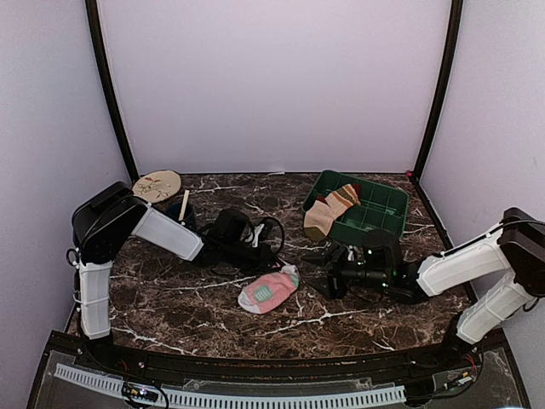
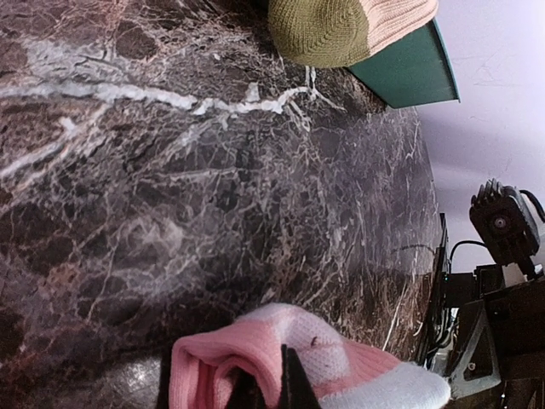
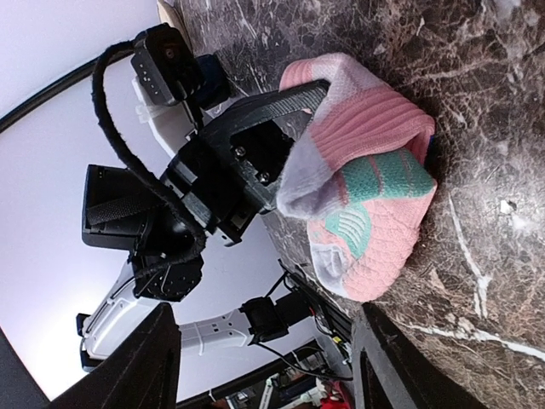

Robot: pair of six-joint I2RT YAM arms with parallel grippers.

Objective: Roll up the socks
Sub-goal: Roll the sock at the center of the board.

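A pink sock with teal and white patches (image 1: 268, 290) lies on the marble table, partly folded at its far end. In the left wrist view the pink sock (image 2: 289, 362) fills the bottom edge. My left gripper (image 2: 271, 388) is shut on a fold of it, and its dark fingers (image 2: 294, 382) sit close together. In the top view my left gripper (image 1: 277, 261) is at the sock's far end. In the right wrist view the sock (image 3: 375, 183) lies ahead of my right gripper (image 3: 264, 317), which is open and empty. In the top view my right gripper (image 1: 336, 278) is just right of the sock.
A green bin (image 1: 381, 207) at the back right holds a tan and brown striped sock (image 1: 328, 214) that hangs over its edge. Both show in the left wrist view: the bin (image 2: 409, 70) and the sock (image 2: 341, 25). A round wooden plate (image 1: 157, 184) lies at the back left.
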